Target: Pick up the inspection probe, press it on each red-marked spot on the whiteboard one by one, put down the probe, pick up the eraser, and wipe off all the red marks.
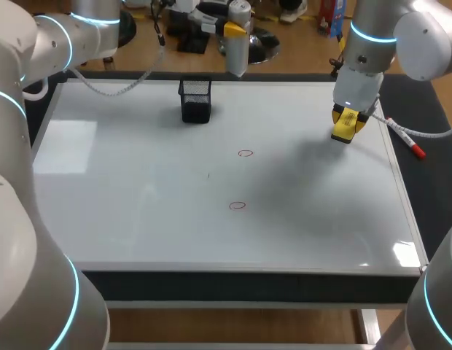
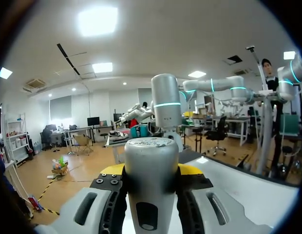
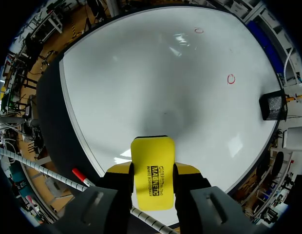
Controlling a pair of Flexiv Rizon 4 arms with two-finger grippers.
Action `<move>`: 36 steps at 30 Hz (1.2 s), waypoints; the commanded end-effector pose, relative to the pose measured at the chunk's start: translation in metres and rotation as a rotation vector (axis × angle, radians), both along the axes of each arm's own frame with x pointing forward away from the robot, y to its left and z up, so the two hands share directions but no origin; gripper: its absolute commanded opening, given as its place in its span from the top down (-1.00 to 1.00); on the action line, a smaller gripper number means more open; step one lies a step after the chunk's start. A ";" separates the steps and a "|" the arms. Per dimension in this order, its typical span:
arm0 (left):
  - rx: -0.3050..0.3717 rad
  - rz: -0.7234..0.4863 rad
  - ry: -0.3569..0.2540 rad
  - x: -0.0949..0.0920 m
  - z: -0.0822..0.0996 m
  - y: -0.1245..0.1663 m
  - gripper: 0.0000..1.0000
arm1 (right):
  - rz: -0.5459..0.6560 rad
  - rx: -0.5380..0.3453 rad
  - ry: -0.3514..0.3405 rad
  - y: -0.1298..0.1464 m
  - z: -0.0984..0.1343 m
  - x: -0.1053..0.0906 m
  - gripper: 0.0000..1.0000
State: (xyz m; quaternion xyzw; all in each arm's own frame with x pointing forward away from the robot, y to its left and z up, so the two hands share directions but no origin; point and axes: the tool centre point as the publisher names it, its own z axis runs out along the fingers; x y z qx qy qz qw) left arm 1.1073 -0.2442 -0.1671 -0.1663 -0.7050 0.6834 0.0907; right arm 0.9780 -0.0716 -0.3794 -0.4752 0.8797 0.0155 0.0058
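The grey cylindrical inspection probe [image 1: 238, 51] stands upright beyond the whiteboard's far edge, and my left gripper [image 1: 234, 29] is shut on it. In the left wrist view the probe [image 2: 150, 161] fills the gap between the yellow tips of the left gripper [image 2: 151, 171]. My right gripper [image 1: 350, 115] hovers over the whiteboard's [image 1: 138, 219] far right part, shut on a yellow eraser [image 1: 343, 130]. The right wrist view shows the eraser [image 3: 152, 168] clamped between that gripper's fingers [image 3: 152, 180]. Two small red circles [image 1: 245, 153] [image 1: 237, 205] are drawn near the board's middle, also visible as red marks [image 3: 231, 79] [image 3: 198, 30].
A black mesh holder [image 1: 196, 100] [image 3: 273, 106] stands at the board's far middle. A red-capped marker [image 1: 414, 148] [image 3: 79, 175] lies on the dark table just off the board's right edge, beside the right arm's cable.
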 end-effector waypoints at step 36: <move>0.005 -0.104 0.004 0.007 -0.002 0.000 1.00 | 0.479 0.002 -0.017 0.221 -0.001 -0.040 1.00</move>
